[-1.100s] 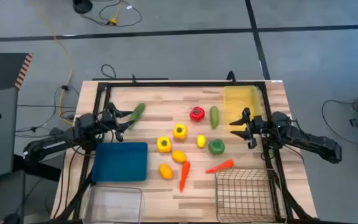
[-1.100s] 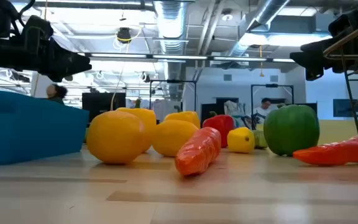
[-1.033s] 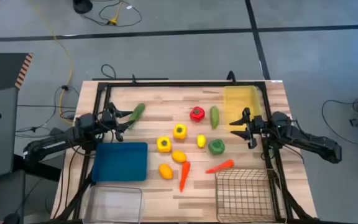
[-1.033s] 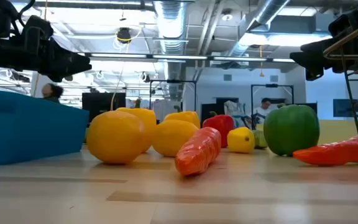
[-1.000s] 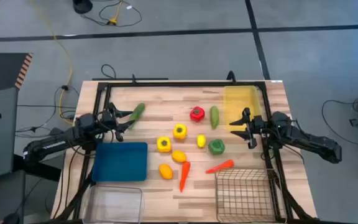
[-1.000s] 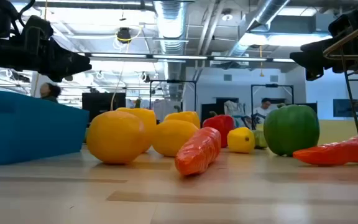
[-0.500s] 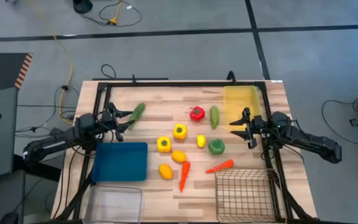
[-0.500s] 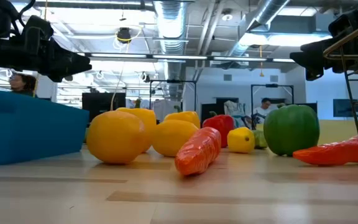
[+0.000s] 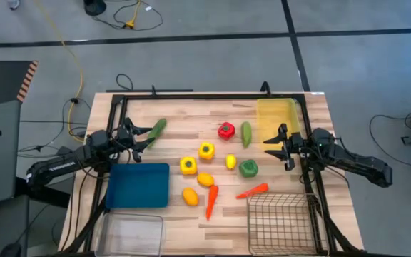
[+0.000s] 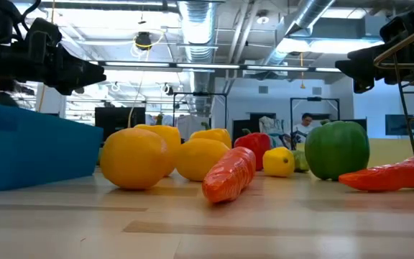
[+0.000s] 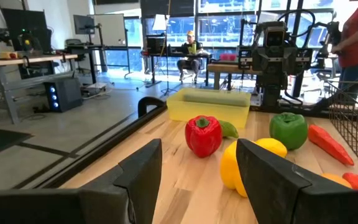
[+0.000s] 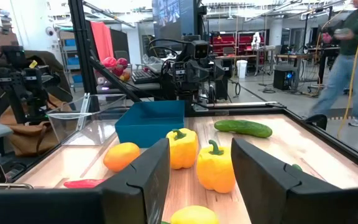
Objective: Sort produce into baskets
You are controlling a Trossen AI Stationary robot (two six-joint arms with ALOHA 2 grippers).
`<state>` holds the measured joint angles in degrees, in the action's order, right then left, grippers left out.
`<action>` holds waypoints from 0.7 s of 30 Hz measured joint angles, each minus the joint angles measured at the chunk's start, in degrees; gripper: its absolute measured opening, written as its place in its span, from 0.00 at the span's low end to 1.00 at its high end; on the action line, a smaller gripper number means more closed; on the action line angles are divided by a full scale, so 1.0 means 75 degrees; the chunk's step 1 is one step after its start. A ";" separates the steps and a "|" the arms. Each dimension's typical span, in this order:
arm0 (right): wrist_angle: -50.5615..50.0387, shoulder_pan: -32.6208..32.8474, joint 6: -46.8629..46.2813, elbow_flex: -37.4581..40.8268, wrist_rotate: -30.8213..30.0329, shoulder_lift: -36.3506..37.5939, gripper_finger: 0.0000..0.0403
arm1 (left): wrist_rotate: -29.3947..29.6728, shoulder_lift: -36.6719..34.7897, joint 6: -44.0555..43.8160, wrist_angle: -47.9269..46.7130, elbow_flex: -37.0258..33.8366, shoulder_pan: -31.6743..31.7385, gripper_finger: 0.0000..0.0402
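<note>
The produce lies loose mid-table: a cucumber [image 9: 156,129] at the far left, a red pepper [image 9: 225,130], a second cucumber [image 9: 246,133], two yellow peppers [image 9: 206,150], a green pepper [image 9: 247,168], lemons [image 9: 190,196] and two carrots [image 9: 211,201]. The baskets stand along the table's sides: a blue tray [image 9: 139,185], a clear bin [image 9: 130,234], a yellow tray [image 9: 277,120] and a wire basket [image 9: 280,223]. My left gripper [image 9: 143,135] hovers open at the left edge, near the cucumber. My right gripper [image 9: 273,143] hovers open at the right edge, over the yellow tray's near end. Both are empty [image 11: 197,155] [image 12: 201,152].
A black frame [image 9: 191,98] runs around the table's far and side edges. Bare wood lies between the blue tray and the lemons and along the near edge between the clear bin and the wire basket. People show in the room beyond the table.
Both arms and all the produce have kept still. A person in the room behind the table has walked toward the low view's left.
</note>
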<state>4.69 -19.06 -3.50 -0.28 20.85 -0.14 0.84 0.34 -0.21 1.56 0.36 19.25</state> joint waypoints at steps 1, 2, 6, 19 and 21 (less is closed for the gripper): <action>0.0000 -0.0001 0.0001 -0.0003 0.0001 0.0000 0.49 | 0.0000 0.0000 0.0000 0.0000 0.0000 0.0001 0.48; 0.0000 0.0000 0.0001 -0.0002 -0.0001 0.0000 0.49 | 0.0000 0.0000 0.0000 0.0000 0.0000 0.0002 0.48; 0.0000 0.0000 0.0001 -0.0003 0.0001 0.0000 0.49 | 0.0000 0.0000 -0.0003 0.0000 0.0000 0.0002 0.48; 0.0000 0.0000 0.0001 -0.0003 0.0000 0.0000 0.49 | 0.0003 0.0000 0.0096 0.0000 0.0001 0.0002 0.48; -0.0002 0.0001 0.0001 -0.0001 0.0001 0.0000 0.49 | 0.0003 0.0000 -0.0050 0.0000 0.0003 0.0001 0.48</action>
<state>4.67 -19.05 -3.49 -0.28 20.86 -0.14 0.86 0.34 -0.58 1.56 0.38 19.26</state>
